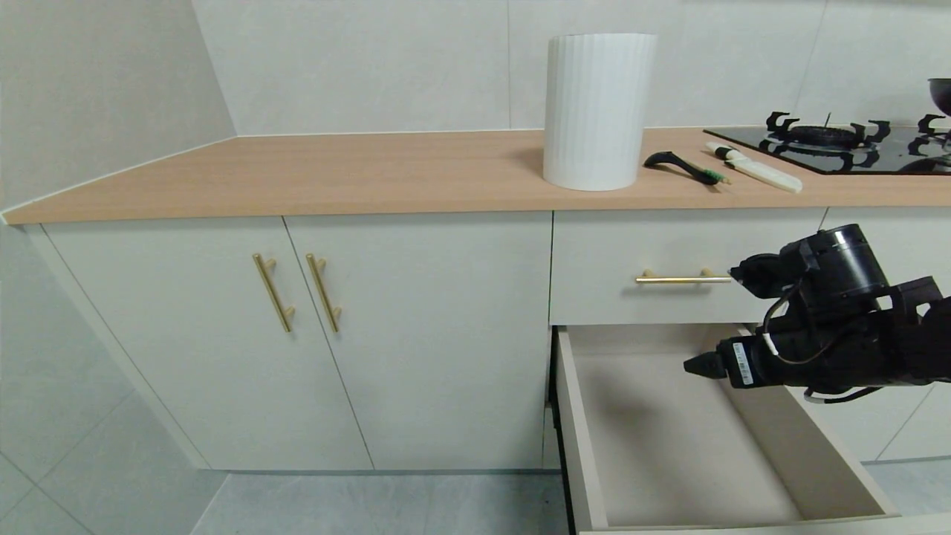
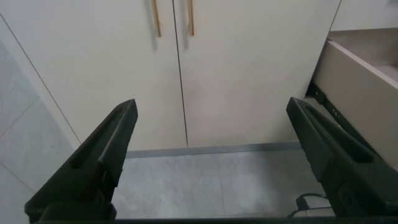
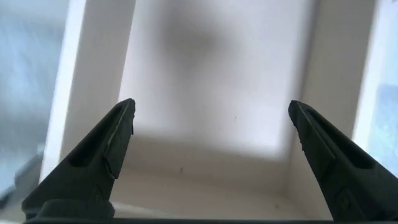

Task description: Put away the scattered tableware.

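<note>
Right hand was held wide open over the empty drawer; left hand was open too. Ladle and knife were seen lying on the worktop, nothing stored yet.

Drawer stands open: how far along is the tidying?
Done: the drawer is pulled out, its visible floor bare. In hand: nothing; the right gripper hangs over it, jaws open and empty. To do: the black spoon and white knife lie on the counter and must go in.
</note>
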